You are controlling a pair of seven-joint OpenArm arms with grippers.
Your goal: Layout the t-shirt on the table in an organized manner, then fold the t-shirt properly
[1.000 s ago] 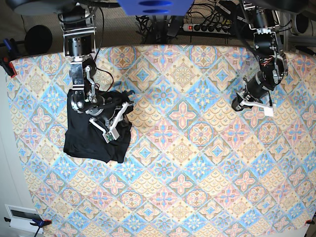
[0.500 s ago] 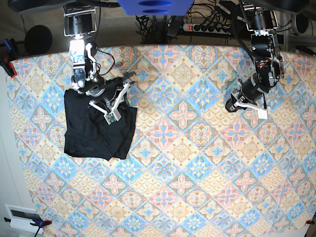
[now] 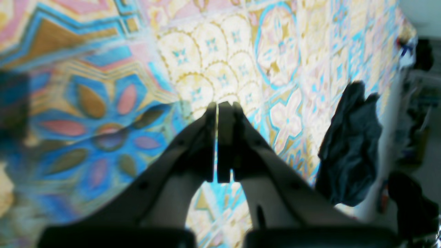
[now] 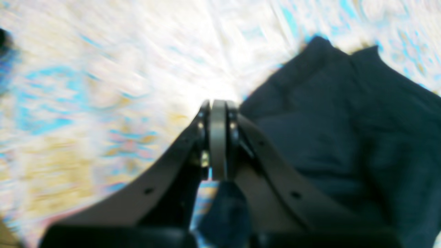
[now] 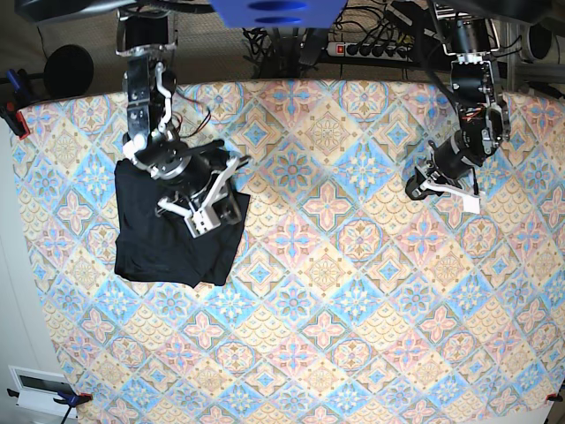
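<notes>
The black t-shirt [image 5: 163, 234] lies folded into a compact rectangle on the left part of the table [image 5: 353, 291]. My right gripper [image 5: 225, 190] hangs over the shirt's upper right corner. In the right wrist view this gripper [image 4: 218, 103] is shut with nothing between its fingers, and the t-shirt [image 4: 344, 137] fills the space below and to the right of it. My left gripper [image 5: 415, 188] hovers over bare patterned cloth at the right. In the left wrist view it [image 3: 217, 106] is shut and empty, with the t-shirt [image 3: 348, 148] far off.
A power strip [image 5: 371, 49] and cables lie behind the table's back edge. A clamp [image 5: 13, 115] grips the cloth at the left edge. A white device [image 5: 40, 389] sits off the front left corner.
My right gripper rose from the shirt's middle and swung toward its upper right corner. That corner now lies flatter and reaches further right. The left arm shifted only slightly.
</notes>
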